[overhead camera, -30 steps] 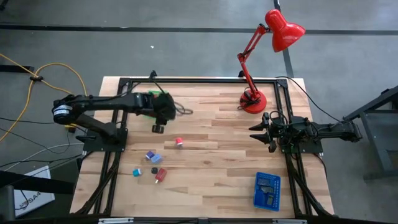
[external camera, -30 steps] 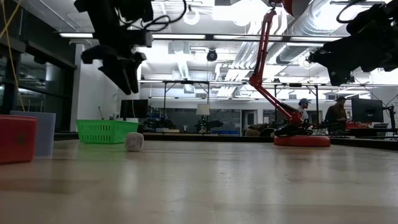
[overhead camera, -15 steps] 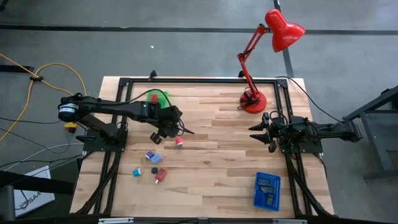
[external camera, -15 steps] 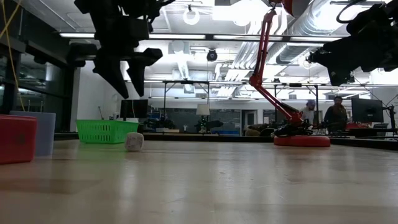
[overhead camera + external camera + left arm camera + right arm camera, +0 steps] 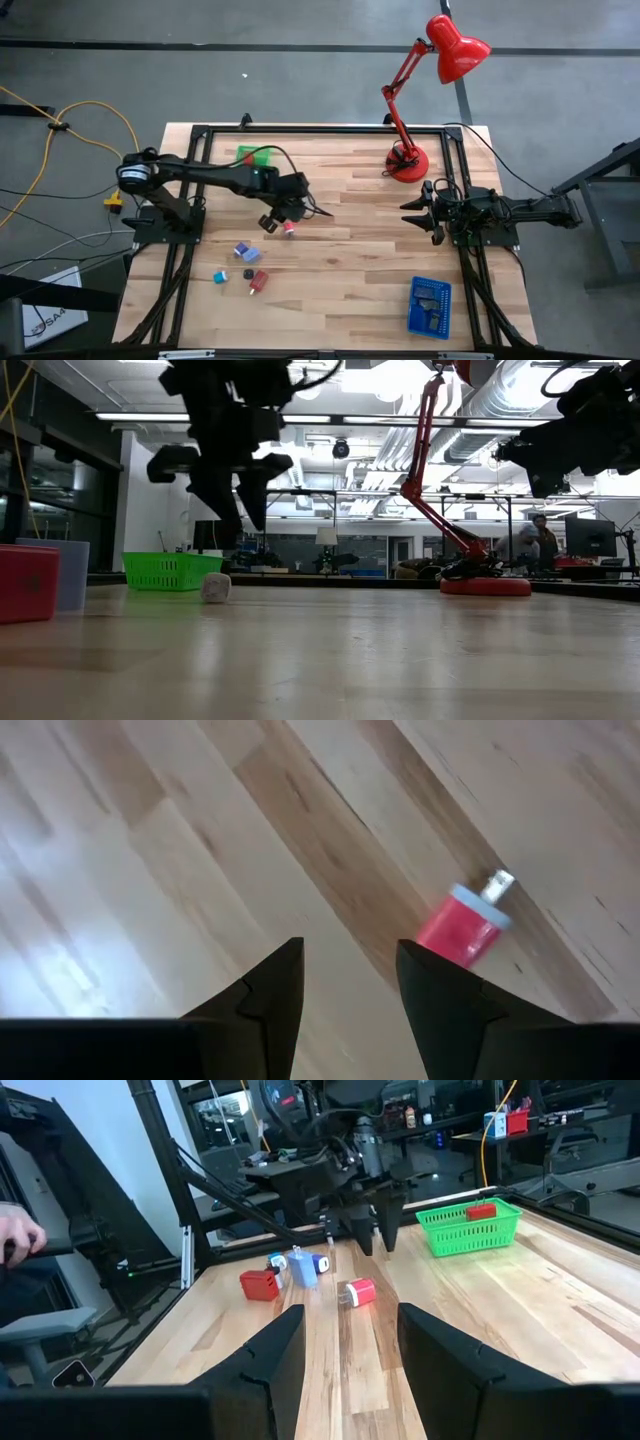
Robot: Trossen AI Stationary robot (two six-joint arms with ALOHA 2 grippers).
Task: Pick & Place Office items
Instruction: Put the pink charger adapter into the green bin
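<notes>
Left arm: it reaches from the left edge of the high view toward the middle of the table (image 5: 340, 260).
Left gripper (image 5: 283, 212): it hangs above the wood, left of centre in the high view; its two fingers are apart with nothing between them, and bare wood shows in the gap in the left wrist view.
Red cylinder (image 5: 288, 228): it lies on its side on the table just beside the left gripper, a little lower in the high view; it has a pale blue ring and a small white tip at one end. Not touched.
Green basket (image 5: 250, 155): in the upper left part of the table in the high view, partly hidden by the left arm; in the right wrist view a red piece (image 5: 481, 1210) lies inside it.
Loose items, lower left of the table: a blue and lilac block (image 5: 243, 251), a teal piece (image 5: 220, 275), a small black piece (image 5: 248, 274) and a red block (image 5: 259, 281). They lie near each other.
Red desk lamp (image 5: 408, 162): its base stands on the upper right part of the table.
Right gripper (image 5: 437, 212): at the right edge of the table, middle height in the high view; its fingers are apart and hold nothing.
Blue tray (image 5: 430, 307): in the lower right of the table, with small dark things inside that I cannot tell.
</notes>
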